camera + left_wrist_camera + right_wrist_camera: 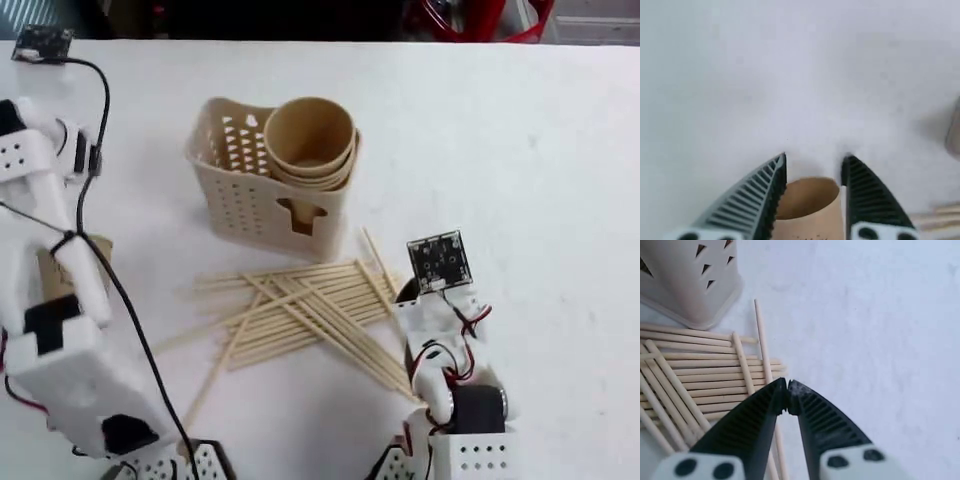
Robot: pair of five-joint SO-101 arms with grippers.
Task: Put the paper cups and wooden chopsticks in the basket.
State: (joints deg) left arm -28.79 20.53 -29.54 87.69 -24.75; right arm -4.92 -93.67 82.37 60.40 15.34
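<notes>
A beige perforated basket [255,195] stands mid-table with stacked paper cups [310,140] in its right end. Wooden chopsticks [300,315] lie piled on the table in front of it. My left gripper [815,160] is at the table's left side, open around another paper cup [807,202] that sits between its fingers; that cup [48,272] peeks out from under the left arm. My right gripper [787,389] hovers at the right edge of the chopstick pile [700,375] with its tips pressed together. One chopstick [764,347] runs beneath it.
A corner of the basket [690,280] is near the right gripper. A black cable [100,210] trails along the left arm. A small circuit board [42,43] lies at the far left. Bare white table [520,170] spreads to the right.
</notes>
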